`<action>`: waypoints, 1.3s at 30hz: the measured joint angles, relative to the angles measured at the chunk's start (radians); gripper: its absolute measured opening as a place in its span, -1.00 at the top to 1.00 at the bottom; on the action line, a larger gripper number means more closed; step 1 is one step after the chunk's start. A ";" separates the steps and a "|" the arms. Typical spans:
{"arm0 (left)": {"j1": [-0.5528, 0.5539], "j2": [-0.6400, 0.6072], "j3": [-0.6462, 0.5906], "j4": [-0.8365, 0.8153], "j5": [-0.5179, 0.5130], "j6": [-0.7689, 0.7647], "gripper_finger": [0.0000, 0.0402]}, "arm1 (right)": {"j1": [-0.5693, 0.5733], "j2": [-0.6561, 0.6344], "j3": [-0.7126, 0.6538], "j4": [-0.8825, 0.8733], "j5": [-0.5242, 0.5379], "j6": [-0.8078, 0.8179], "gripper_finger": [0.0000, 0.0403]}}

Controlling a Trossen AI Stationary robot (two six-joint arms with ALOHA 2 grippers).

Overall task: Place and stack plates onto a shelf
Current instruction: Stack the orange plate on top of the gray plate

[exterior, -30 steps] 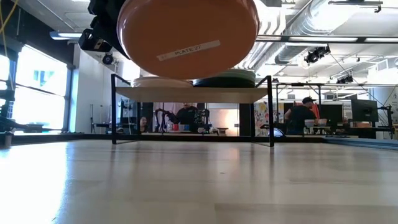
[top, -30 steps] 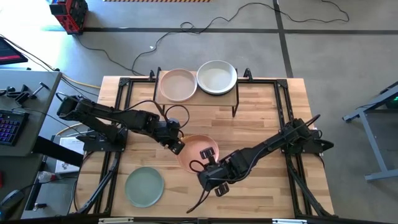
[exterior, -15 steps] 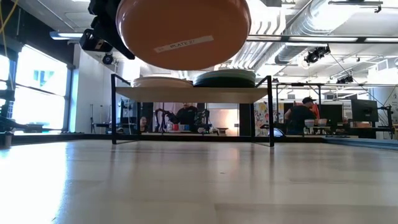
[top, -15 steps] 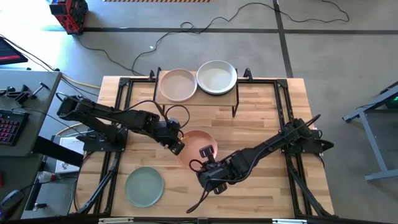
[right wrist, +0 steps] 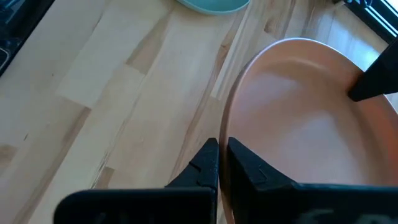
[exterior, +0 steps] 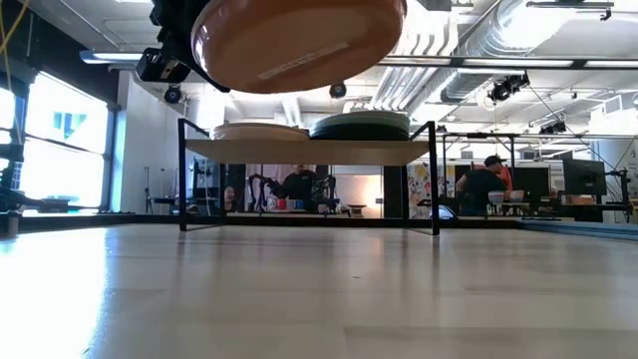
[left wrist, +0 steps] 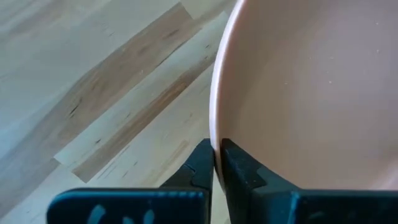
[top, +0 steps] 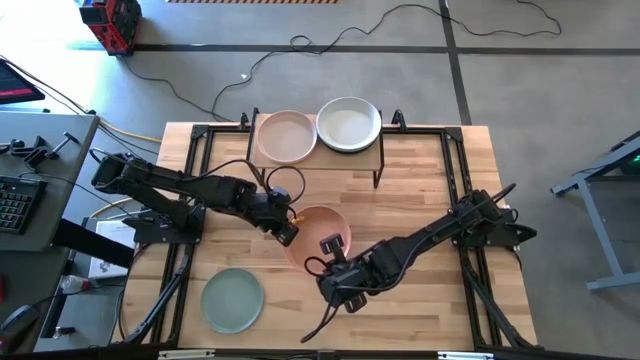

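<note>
A terracotta plate hangs over the table's middle, with a gripper on each side of it. My left gripper is shut on its left rim and my right gripper is shut on its near rim. In the low view the plate floats above shelf height. The shelf stands at the far edge on thin black legs. It bears a peach plate and a whitish plate. A pale green plate lies flat on the table at the near left. My left gripper pinches the plate's rim between its two fingers, one inside the plate and one outside. It comes slanting down from the table's left. The plate is clear of the table and slightly tilted. My right gripper pinches the plate's near rim the same way, one finger inside and one under the outer wall. It slants down from the near right. The plate is held up clear of the table.
Black frame rails run along the table's left and right sides. Bare tabletop lies between the held plate and the shelf. A desk with a keyboard stands beyond the table's left edge.
My left gripper has shut on the plate's left rim. The plate has risen a little and tipped, showing more edge-on in the low view. Both arms have stayed in place.
</note>
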 joint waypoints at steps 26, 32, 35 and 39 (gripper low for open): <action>0.153 -0.013 -0.003 -0.098 0.055 0.132 0.99 | -0.013 -0.066 0.000 -0.093 0.144 0.174 0.46; 0.255 -0.069 -0.002 -0.113 0.054 0.177 0.99 | -0.063 -0.126 0.000 -0.200 0.249 0.137 0.46; 0.313 -0.108 -0.002 -0.119 0.052 0.197 0.99 | -0.107 -0.151 0.000 -0.242 0.256 0.113 0.46; 0.400 -0.167 -0.002 -0.117 0.043 0.236 0.99 | -0.184 -0.174 0.000 -0.297 0.261 0.087 0.46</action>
